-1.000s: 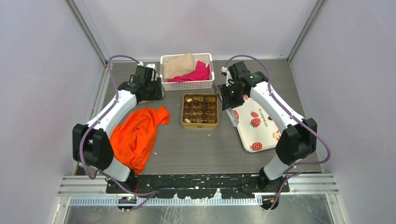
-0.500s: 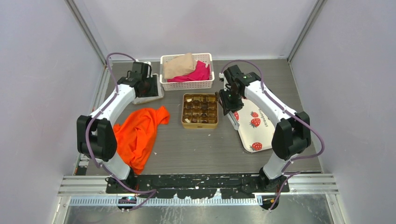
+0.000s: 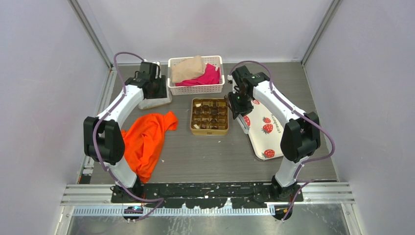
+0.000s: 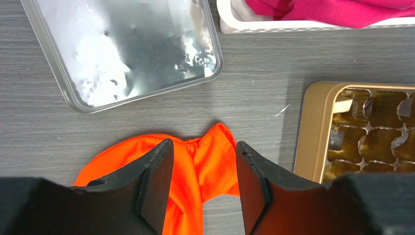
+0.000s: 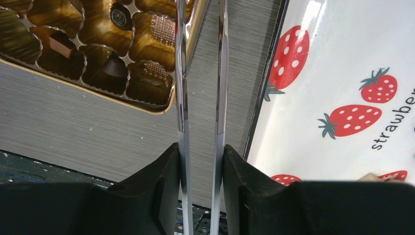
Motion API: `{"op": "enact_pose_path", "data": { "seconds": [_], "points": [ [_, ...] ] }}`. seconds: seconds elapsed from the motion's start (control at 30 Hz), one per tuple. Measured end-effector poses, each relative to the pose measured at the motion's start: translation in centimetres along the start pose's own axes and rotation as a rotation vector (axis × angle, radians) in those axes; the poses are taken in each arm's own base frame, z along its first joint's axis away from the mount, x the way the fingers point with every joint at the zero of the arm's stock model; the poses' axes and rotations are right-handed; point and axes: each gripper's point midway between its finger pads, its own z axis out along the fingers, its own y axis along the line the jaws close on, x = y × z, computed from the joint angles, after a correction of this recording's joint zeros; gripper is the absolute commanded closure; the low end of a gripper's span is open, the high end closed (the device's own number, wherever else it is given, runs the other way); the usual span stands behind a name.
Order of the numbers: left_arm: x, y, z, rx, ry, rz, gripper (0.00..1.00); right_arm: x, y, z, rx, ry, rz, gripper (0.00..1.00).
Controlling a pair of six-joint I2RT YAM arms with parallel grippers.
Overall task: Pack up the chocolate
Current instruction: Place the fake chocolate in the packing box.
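Note:
The chocolate sits as dark pieces in the brown compartments of the gold tin at the table's middle. In the right wrist view, several pieces lie near the tin's corner. My right gripper is shut on a pair of metal tongs. Their two blades stay apart and run over the tin's right edge, with nothing between them. In the top view that gripper hangs between tin and tray. My left gripper is open and empty above the orange cloth, beside the tin's left rim.
A strawberry-print white tray lies right of the tin. A silver lid rests at the back left. The white basket of clothes stands behind the tin. The orange cloth spreads over the left of the table.
The left arm has reached further back towards the silver lid. The right arm has stayed by the tin's right edge with the tongs. Neither gripper has changed its opening.

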Motion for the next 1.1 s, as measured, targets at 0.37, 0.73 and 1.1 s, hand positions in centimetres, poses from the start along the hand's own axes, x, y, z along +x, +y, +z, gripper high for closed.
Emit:
{"op": "enact_pose_path", "data": {
  "seconds": [0.37,0.73,1.1],
  "points": [
    [-0.1,0.0,0.3,-0.001,0.004,0.001,0.49,-0.1,1.0,1.8,-0.048,0.050,-0.025,0.99],
    [0.0,0.0,0.4,-0.002,0.013,0.002,0.50,0.4,0.7,2.6,-0.025,0.082,-0.023,0.82],
    [0.1,0.1,0.4,-0.007,0.018,0.005,0.49,0.4,0.8,2.9,-0.014,0.086,-0.027,0.81]
  ]
}}
